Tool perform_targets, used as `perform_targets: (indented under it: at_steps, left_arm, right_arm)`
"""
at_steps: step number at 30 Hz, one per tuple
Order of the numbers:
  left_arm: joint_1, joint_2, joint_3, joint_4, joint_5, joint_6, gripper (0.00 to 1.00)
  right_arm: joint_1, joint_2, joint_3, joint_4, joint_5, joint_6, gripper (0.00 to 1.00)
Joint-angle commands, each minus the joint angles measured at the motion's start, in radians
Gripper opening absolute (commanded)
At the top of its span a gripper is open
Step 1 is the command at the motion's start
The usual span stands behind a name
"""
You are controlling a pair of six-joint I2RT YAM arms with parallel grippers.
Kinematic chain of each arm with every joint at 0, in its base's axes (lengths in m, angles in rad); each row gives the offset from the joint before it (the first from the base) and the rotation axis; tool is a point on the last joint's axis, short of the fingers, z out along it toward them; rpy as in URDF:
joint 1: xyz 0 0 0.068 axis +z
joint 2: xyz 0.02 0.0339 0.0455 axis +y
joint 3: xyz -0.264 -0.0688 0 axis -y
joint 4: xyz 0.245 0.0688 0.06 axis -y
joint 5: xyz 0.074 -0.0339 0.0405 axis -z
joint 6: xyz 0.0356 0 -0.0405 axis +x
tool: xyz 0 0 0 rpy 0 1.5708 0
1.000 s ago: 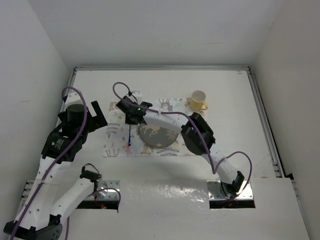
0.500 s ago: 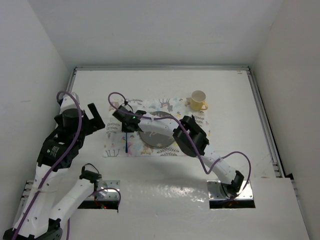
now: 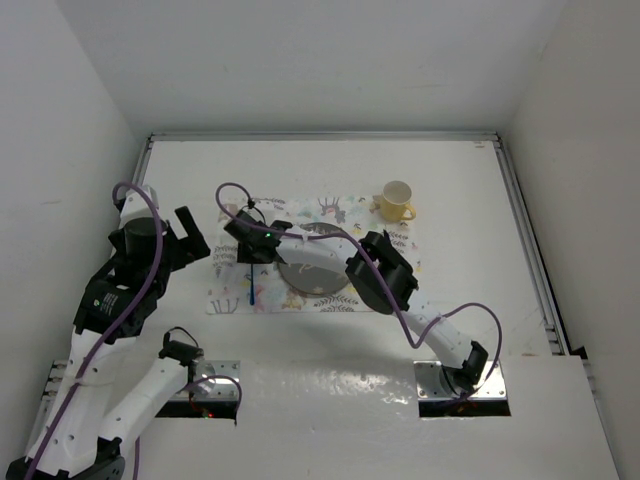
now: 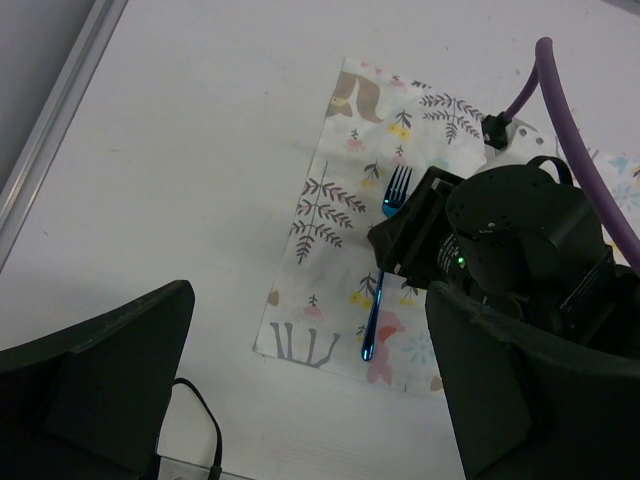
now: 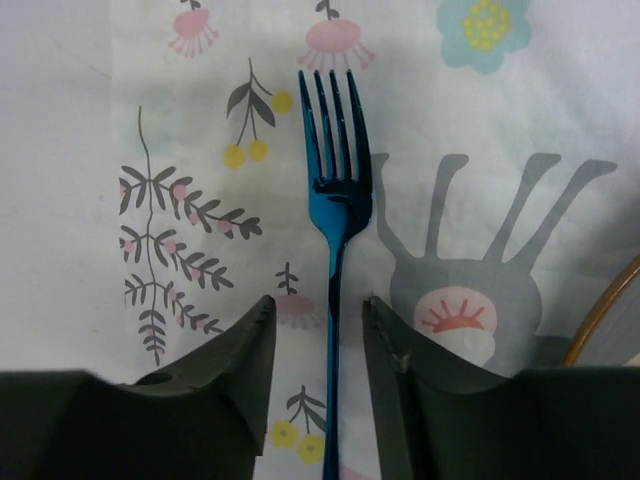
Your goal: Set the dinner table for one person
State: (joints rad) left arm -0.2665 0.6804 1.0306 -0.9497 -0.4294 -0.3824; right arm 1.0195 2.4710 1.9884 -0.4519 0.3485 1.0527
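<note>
The dinner table (image 3: pixel 470 200) is spreading out white and bare beyond the cloth under the right pincer (image 5: pixel 317 305). It is carrying the printed cloth (image 3: pixel 232 290) directly under that pincer, and on the cloth the blue fork (image 5: pixel 335 200) is now lying flat, its handle running back between the two fingers and its tines pointing straight ahead of them. Over the last second the right arm has been moving down a little, lowering the fork onto the cloth beside the plate (image 3: pixel 312 280). In the last half second it has scarcely been moving at all, which suggests the fork is being set down rather than carried. The fingers are standing slightly spread, with a strip of cloth showing on each side of the handle, so they are not pinching it; the fork's placing looks all but done, needing only a lift clear. The plate's rim is peeking in at the pincer's right, and the yellow mug (image 3: pixel 396 200) is sitting well beyond the plate on that same side, at the cloth's far corner. The right arm is reaching long and low from its base, its elbow bending over the plate's near edge and its wrist pointing down at the cloth. The left pincer (image 4: pixel 308 295) has been holding nearly still beside the cloth and is hovering over bare table with its fingers spread wide and nothing between them, the fork lying ahead of it.
</note>
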Motion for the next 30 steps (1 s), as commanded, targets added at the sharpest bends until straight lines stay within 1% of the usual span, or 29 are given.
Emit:
perform_targets:
  at_steps: [1,2,4,5,7,8,11,12,13,14,16,17,18,19,20,21,22,23,24,25,26,27,28,30]
  left_arm:
    - [0.012,-0.010,0.028,0.014,0.004,-0.013,0.99]
    - [0.012,-0.012,0.035,0.014,0.003,-0.013,0.99]
    - [0.012,-0.012,0.048,0.015,0.001,-0.015,0.99]
    - [0.012,-0.012,0.058,0.017,0.000,-0.013,0.99]
    - [0.012,-0.010,0.069,0.017,-0.002,-0.007,0.99]
    - [0.012,-0.010,0.078,0.017,0.001,-0.004,0.99]
    - [0.012,-0.018,0.086,0.017,0.012,0.000,0.99]
    - [0.012,-0.021,0.086,0.020,0.026,0.008,0.99]
    - [0.012,-0.025,0.085,0.022,0.032,0.013,0.99]
    - [0.012,-0.031,0.085,0.020,0.038,0.019,0.99]
    - [0.009,-0.035,0.085,0.019,0.046,0.026,0.99]
    - [0.007,-0.036,0.086,0.019,0.046,0.033,0.99]
    - [0.006,-0.041,0.086,0.017,0.044,0.034,0.99]
    - [0.004,-0.042,0.091,0.016,0.044,0.039,0.99]
    - [0.001,-0.045,0.092,0.017,0.043,0.042,0.99]
    - [0.000,-0.045,0.098,0.017,0.041,0.043,0.99]
    - [-0.002,-0.045,0.101,0.017,0.041,0.049,1.00]
    - [-0.004,-0.045,0.105,0.017,0.041,0.053,1.00]
    - [-0.005,-0.044,0.109,0.017,0.043,0.057,1.00]
    - [-0.008,-0.044,0.111,0.017,0.044,0.063,1.00]
    - [-0.011,-0.044,0.112,0.022,0.047,0.068,1.00]
    - [-0.011,-0.045,0.112,0.025,0.050,0.071,1.00]
    - [-0.013,-0.045,0.112,0.026,0.052,0.073,1.00]
    - [-0.017,-0.047,0.108,0.031,0.064,0.085,1.00]
  right_arm:
    - [0.010,-0.059,0.033,0.025,0.029,-0.057,0.43]
    - [0.011,-0.075,0.033,0.025,0.038,-0.100,0.48]
    - [0.011,-0.142,0.018,0.028,0.067,-0.149,0.52]
    - [0.011,-0.170,0.004,0.035,0.084,-0.202,0.55]
    - [0.005,-0.234,-0.060,0.054,0.141,-0.256,0.57]
    - [-0.005,-0.309,-0.122,0.065,0.153,-0.311,0.59]
    - [-0.041,-0.470,-0.232,0.099,0.165,-0.411,0.62]
    - [-0.064,-0.515,-0.316,0.105,0.171,-0.436,0.64]
    - [-0.079,-0.564,-0.363,0.114,0.193,-0.485,0.65]
    - [-0.114,-0.669,-0.479,0.136,0.204,-0.506,0.67]
    - [-0.159,-0.782,-0.595,0.153,0.207,-0.551,0.69]
    - [-0.212,-0.899,-0.706,0.165,0.202,-0.562,0.70]
    - [-0.238,-0.958,-0.759,0.165,0.201,-0.575,0.72]
    - [-0.281,-1.018,-0.852,0.165,0.217,-0.603,0.73]
    - [-0.295,-1.134,-0.893,0.159,0.231,-0.623,0.75]
    - [-0.311,-1.191,-0.931,0.151,0.250,-0.661,0.79]
    - [-0.331,-1.245,-0.995,0.142,0.283,-0.675,0.81]
    - [-0.338,-1.300,-1.022,0.112,0.297,-0.692,0.83]
    - [-0.343,-1.401,-1.046,0.096,0.314,-0.707,0.84]
    - [-0.345,-1.450,-1.085,0.076,0.349,-0.723,0.89]
    - [-0.345,-1.498,-1.100,0.035,0.357,-0.724,0.92]
    - [-0.345,-1.587,-1.115,0.013,0.366,-0.724,0.94]
    - [-0.345,-1.628,-1.126,-0.011,0.374,-0.712,0.98]
    - [-0.346,-1.701,-1.148,-0.086,0.400,-0.689,0.99]
